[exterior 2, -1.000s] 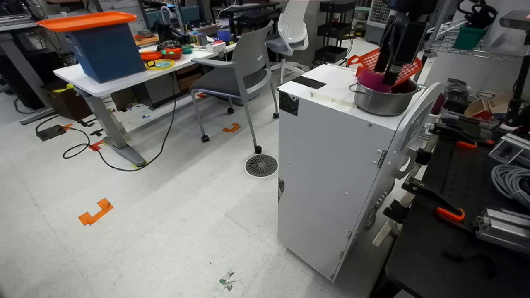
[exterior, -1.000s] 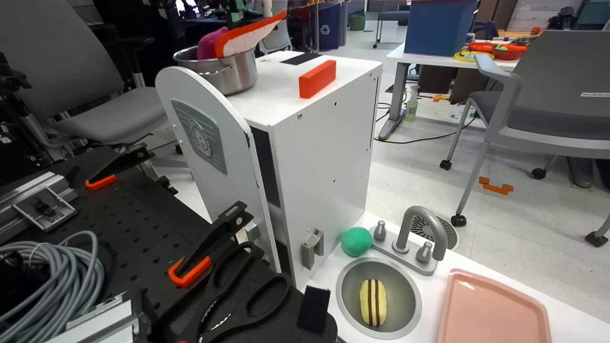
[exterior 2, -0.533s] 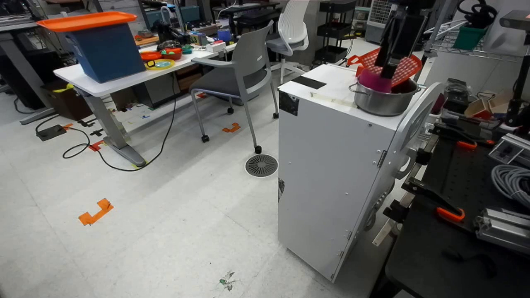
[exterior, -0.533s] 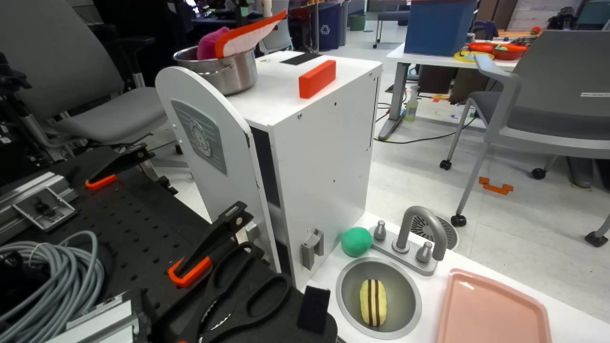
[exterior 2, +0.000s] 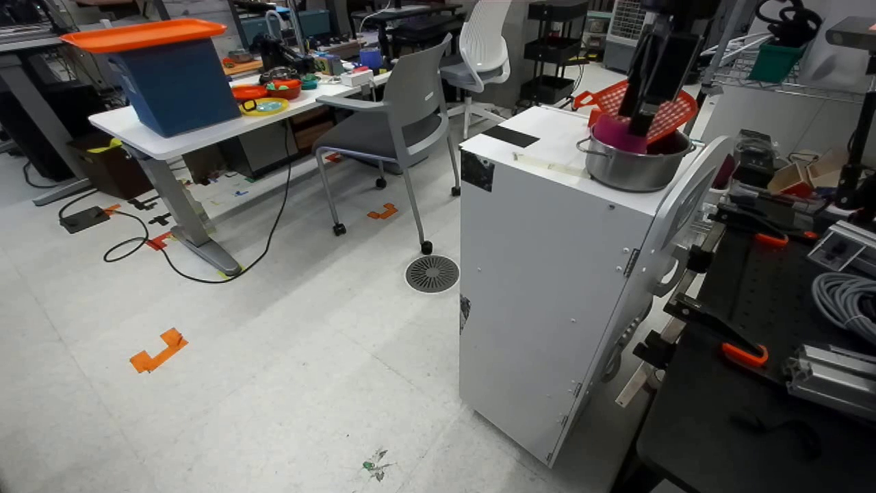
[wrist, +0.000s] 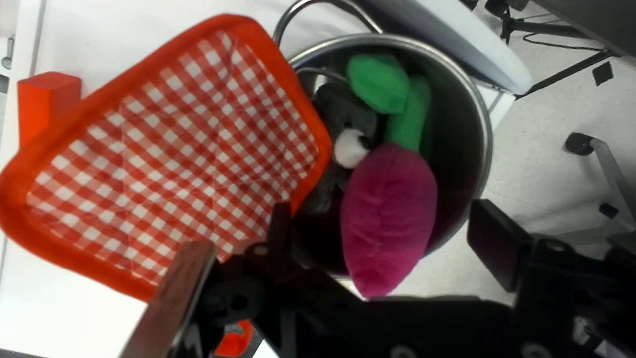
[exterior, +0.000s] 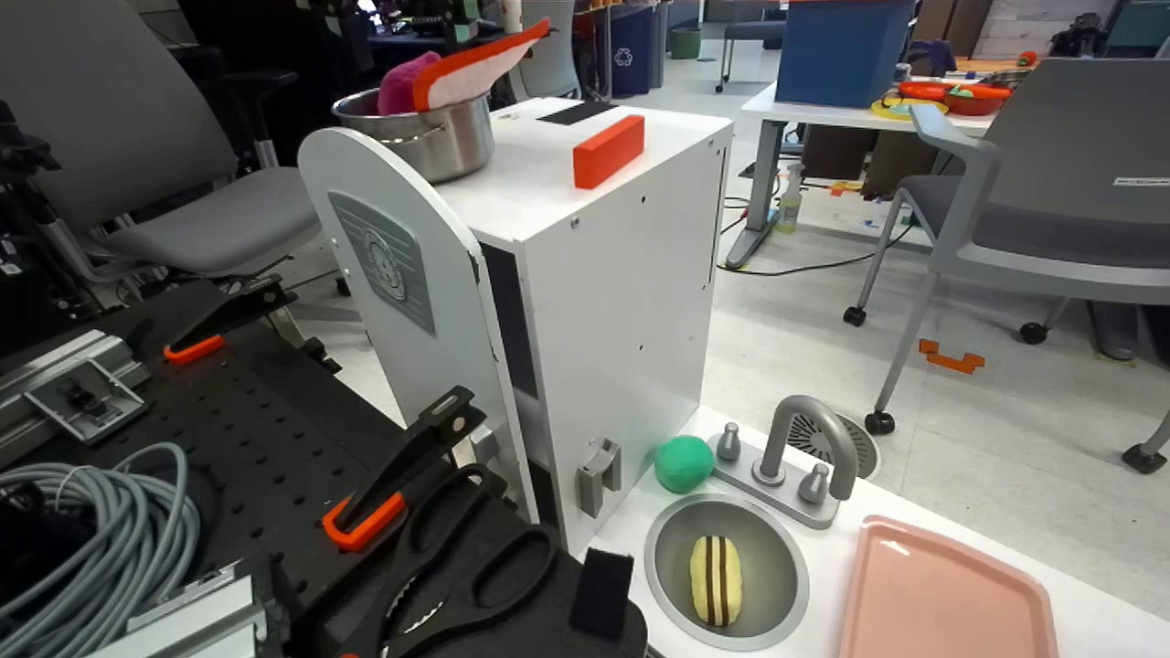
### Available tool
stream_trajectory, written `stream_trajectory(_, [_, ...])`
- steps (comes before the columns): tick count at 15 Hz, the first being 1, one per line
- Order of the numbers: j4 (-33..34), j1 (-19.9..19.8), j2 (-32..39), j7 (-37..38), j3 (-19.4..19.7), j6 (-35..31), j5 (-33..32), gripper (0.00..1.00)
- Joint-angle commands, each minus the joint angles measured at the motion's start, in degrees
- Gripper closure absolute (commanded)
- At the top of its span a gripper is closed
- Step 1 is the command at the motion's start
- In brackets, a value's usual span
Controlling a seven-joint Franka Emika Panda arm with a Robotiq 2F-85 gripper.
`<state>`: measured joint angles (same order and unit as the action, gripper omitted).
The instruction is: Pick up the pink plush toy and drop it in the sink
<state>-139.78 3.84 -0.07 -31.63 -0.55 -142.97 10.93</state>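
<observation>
Wrist view: the gripper (wrist: 382, 223) is spread, nothing grasped; the pink plush toy (wrist: 390, 199) is framed between the jaws, jutting from the pot (wrist: 454, 139). Pick-up is not yet done; closure, then lifting toward the sink (exterior: 768, 567), is called for.

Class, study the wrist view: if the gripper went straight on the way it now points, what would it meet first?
Most likely the pink, oval plush toy, framed by the open gripper; depth is unclear, so one finger might brush the red-and-white checked fabric pot holder first.
</observation>
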Motion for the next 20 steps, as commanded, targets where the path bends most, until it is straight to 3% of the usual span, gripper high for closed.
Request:
stream_trajectory(1, [0.54, -0.53, 0.41, -1.4, -0.69, 0.35, 1.4, 0.37])
stream_trajectory(9, [0.51, -0.57, 0.43, -1.63, -0.78, 0.45, 1.5, 0.98])
stream_trajectory(16, [0.22, -0.51, -0.25, -2.1, -0.9, 0.63, 1.99, 0.98])
stream_trajectory(20, [-1.52, -0.2, -3.15, 2.24, -1.2, -0.52, -1.03, 0.98])
